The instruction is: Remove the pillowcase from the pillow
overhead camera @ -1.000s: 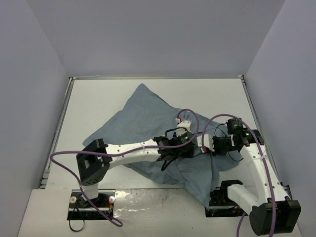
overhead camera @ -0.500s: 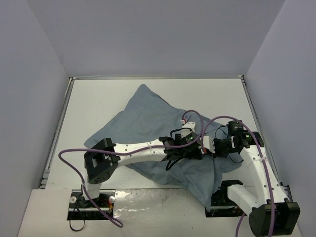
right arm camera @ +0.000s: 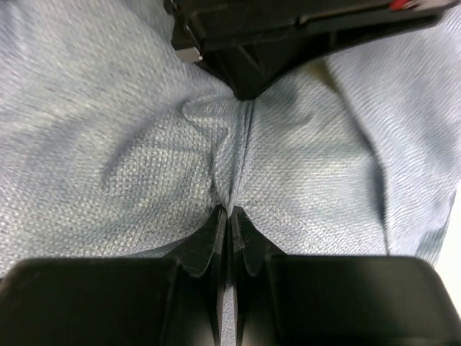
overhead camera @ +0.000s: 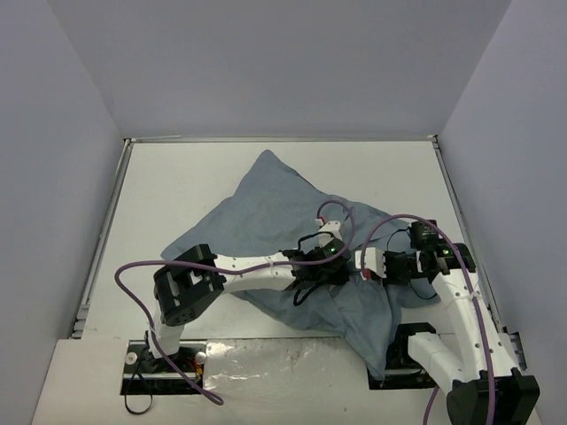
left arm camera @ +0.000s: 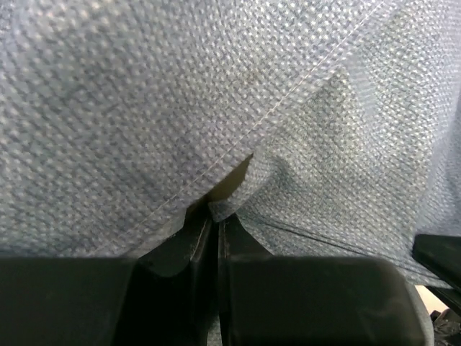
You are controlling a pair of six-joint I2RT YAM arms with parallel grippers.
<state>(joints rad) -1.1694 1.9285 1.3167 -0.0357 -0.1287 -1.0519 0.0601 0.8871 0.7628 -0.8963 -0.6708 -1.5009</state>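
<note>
The blue-grey pillowcase [overhead camera: 266, 208] lies spread across the table, its plain face up. The pillow is inside it and mostly hidden; a small cream sliver shows at the hem in the left wrist view [left arm camera: 229, 180]. My left gripper [overhead camera: 347, 274] is shut on a fold of the pillowcase [left arm camera: 144, 108] at its hem, near the cloth's front right part. My right gripper [overhead camera: 361, 263] faces it, close by, and is shut on a pinch of the pillowcase [right arm camera: 144, 130]. In the right wrist view my left gripper's black body [right arm camera: 288, 36] sits just beyond the pinch.
The white table [overhead camera: 177, 186] has a raised rim at the left, back and right. Grey walls stand on three sides. Purple cables loop over both arms. The cloth's front corner [overhead camera: 376, 350] hangs toward the right arm's base.
The left gripper has closed on the cloth; the right one stays shut on it. The left arm has drawn its elbow in to the right. The cloth's far corner has shifted slightly and the front right part has bunched.
</note>
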